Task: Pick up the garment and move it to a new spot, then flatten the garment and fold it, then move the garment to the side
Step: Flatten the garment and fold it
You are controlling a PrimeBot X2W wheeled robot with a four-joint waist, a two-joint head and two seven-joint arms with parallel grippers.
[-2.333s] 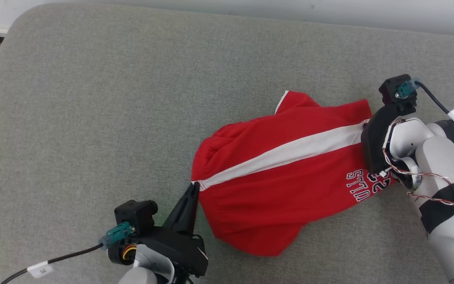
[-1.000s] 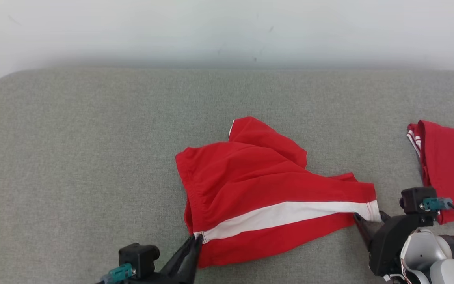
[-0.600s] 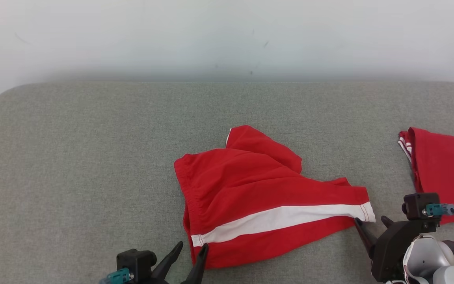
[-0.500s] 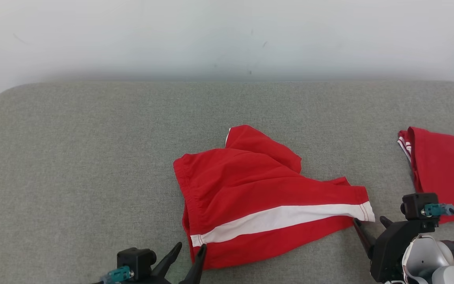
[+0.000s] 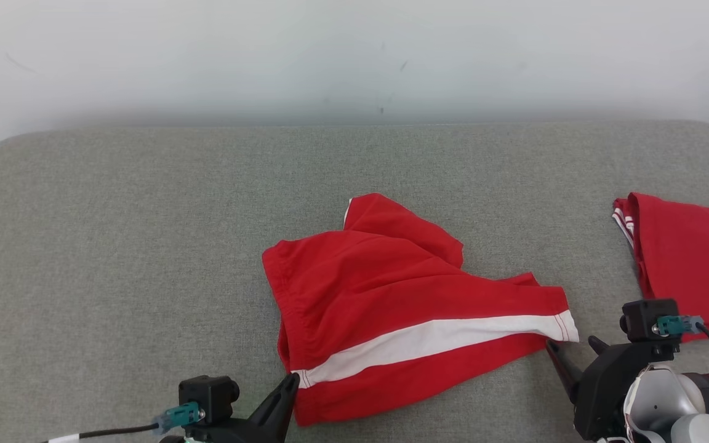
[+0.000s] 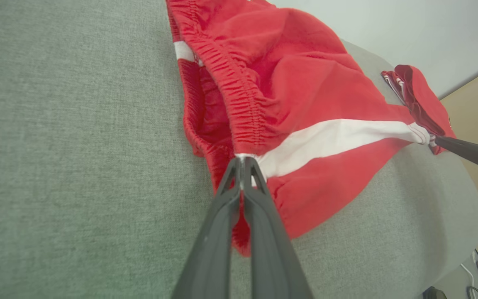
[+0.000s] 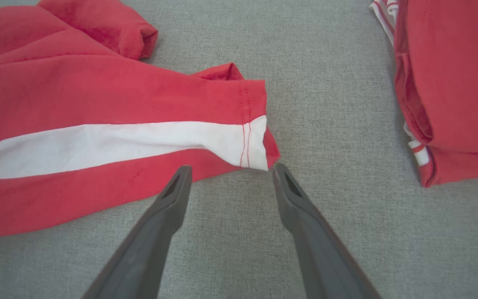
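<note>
The grey cushion [image 5: 114, 246] carries the rumpled red shorts [image 5: 391, 295] at its middle: soft, light, floppy, probably best held at the stripe's ends. The left claw [image 5: 290, 384] pinches the waistband [image 6: 239, 104]; the right claw [image 5: 571, 344] is spread just beside the hem corner [image 7: 255, 141].

The left claw [image 5: 290, 381] rises from the lower left of the head view, its two dark fingers pressed flat together and pinching the garment [image 5: 391, 295] at its edge. The right claw [image 5: 570, 343] sits at the lower right, fingers spread wide, tips pointing up-frame, gripping nothing.
</note>
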